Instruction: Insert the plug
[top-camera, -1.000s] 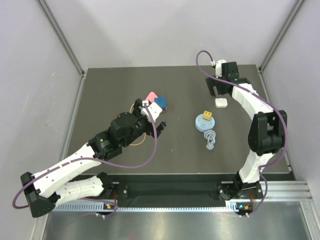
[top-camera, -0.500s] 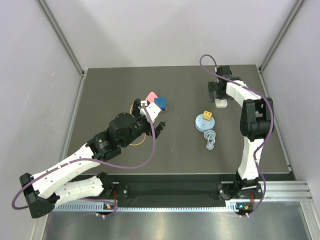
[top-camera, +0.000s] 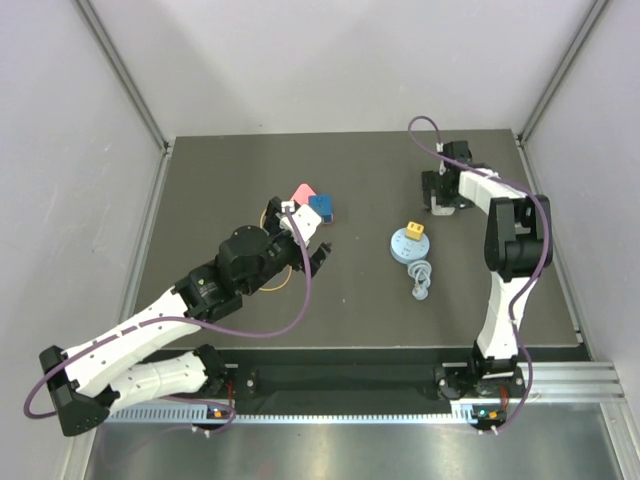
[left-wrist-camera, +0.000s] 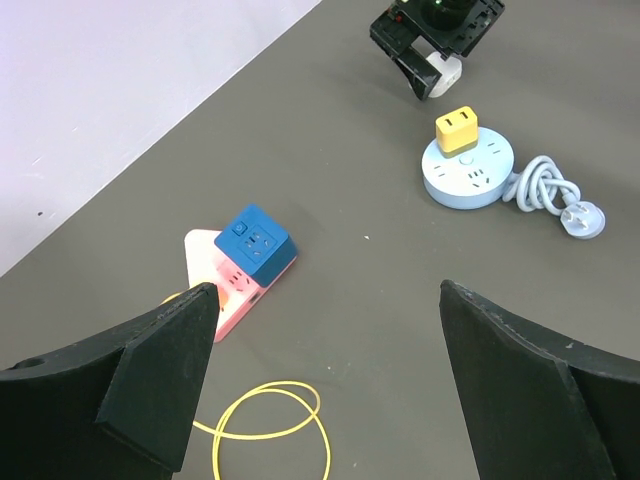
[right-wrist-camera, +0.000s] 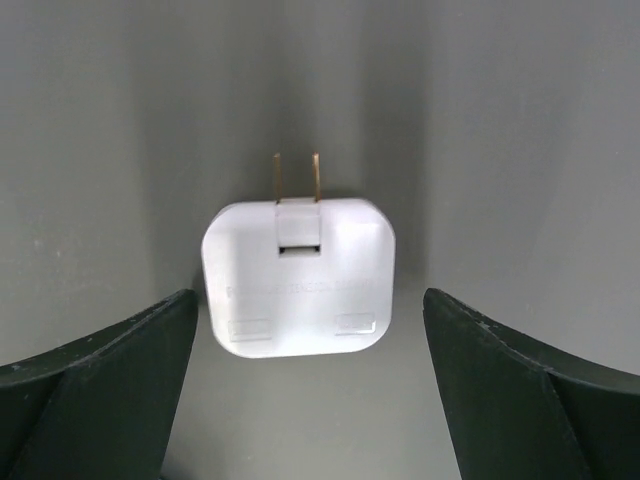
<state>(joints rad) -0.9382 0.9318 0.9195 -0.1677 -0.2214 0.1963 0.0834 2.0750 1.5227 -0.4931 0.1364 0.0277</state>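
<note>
Risk first: the flat white two-pin plug (right-wrist-camera: 298, 278) lies on its back on the dark grey table (top-camera: 230, 180), at the far right, brass pins pointing away from the wrist camera; I judge that a closure made too high would catch only its rounded upper edges, and the smooth casing could squirt out or pivot; a closure off-centre could swing the pins out of line, which would spoil any later alignment with a socket; the pins are level with the table, so the plug will have to be turned pins-down before insertion, and a loose hold could slip during that turn. Right gripper (top-camera: 438, 203) is set low over the plug, fingers spread on either side with a gap visible at both flanks, grasping nothing; its arm is folded back steeply at the elbow. Left gripper (left-wrist-camera: 328, 295) hangs above the table's middle left, fingers released and empty, looking across at the blue cube socket (left-wrist-camera: 256, 240) on its pink base (left-wrist-camera: 215, 280); the round pale-blue socket hub (left-wrist-camera: 468, 175) carrying a yellow adapter (left-wrist-camera: 458, 130) sits between the two arms.
</note>
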